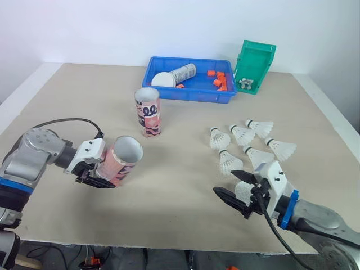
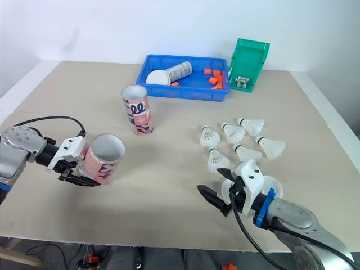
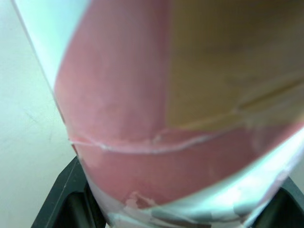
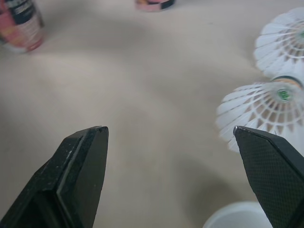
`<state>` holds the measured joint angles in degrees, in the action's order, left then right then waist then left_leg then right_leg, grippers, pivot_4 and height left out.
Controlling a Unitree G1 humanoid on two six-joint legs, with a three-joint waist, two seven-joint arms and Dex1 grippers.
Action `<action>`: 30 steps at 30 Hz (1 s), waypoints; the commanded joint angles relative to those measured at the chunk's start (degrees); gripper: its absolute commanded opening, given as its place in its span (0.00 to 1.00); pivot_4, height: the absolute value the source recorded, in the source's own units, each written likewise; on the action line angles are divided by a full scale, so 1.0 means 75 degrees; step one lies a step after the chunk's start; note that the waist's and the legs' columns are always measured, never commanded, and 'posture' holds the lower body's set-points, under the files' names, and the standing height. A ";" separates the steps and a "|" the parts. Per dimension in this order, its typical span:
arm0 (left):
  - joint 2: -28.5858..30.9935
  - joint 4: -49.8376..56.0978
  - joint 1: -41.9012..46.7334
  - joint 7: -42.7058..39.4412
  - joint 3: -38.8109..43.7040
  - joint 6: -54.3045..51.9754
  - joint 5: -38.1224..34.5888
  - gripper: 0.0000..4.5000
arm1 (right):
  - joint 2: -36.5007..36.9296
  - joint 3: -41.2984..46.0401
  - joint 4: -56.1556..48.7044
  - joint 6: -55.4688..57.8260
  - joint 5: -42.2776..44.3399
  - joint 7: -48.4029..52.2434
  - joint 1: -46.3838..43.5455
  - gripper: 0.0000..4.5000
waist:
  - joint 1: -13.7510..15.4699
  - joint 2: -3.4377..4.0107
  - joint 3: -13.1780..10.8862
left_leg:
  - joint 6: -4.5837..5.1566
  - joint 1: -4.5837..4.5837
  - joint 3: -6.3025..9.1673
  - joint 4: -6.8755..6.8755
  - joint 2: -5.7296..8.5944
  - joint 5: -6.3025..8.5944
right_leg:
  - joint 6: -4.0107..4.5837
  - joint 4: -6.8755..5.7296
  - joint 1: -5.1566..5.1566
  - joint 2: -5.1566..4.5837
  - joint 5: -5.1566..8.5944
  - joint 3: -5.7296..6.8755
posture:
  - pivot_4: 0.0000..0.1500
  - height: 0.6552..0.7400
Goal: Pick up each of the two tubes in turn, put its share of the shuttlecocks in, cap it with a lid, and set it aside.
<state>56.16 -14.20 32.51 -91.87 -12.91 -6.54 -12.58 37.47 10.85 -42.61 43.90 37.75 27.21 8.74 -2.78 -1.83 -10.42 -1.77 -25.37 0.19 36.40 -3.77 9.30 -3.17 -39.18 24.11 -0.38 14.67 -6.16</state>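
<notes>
So, barely started: my right gripper (image 4: pixel 169 130) hangs wide open beside the white feathered shuttlecocks (image 1: pixel 243 135), all lying loose. My left gripper (image 1: pixel 107 172) is clamped on a tilted pink cardboard tube (image 1: pixel 121 160) that looks empty. The second pink tube (image 1: pixel 148 112) stands uncapped farther back, and a white round lid (image 1: pixel 163 79) sits in the blue plastic tray (image 1: pixel 185 96).

Pink & white tube (image 3: pixel 142 118) v. close up, w/ tan patch and thin seam line across it, clamped betw. left gripper (image 3: pixel 180 213)'s black fingers (image 3: pixel 61 204). Pale table (image 3: pixel 23 118) beside it.
</notes>
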 commanded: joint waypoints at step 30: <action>0.0036 0.0503 -0.0160 -0.0084 -0.0151 -0.0287 -0.0151 0.62 | -0.0920 -0.1175 0.1266 -0.0016 -0.2531 -0.1320 -0.1510 0.01 | 0.0013 0.0004 0.0003 | 0.0004 -0.0007 0.0000 -0.0004 0.0001 0.0000 | -0.0005 0.0000 0.0001 0.0004 0.0012 -0.0002 | 1.00 0.57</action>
<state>56.28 -11.80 31.68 -91.69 -12.99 -8.06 -13.50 29.67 0.10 -30.30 44.81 18.87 16.38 -2.81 -2.68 -1.80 -10.40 -1.73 -25.42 0.18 36.37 -3.76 9.30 -3.21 -39.18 24.12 -0.35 14.77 -6.17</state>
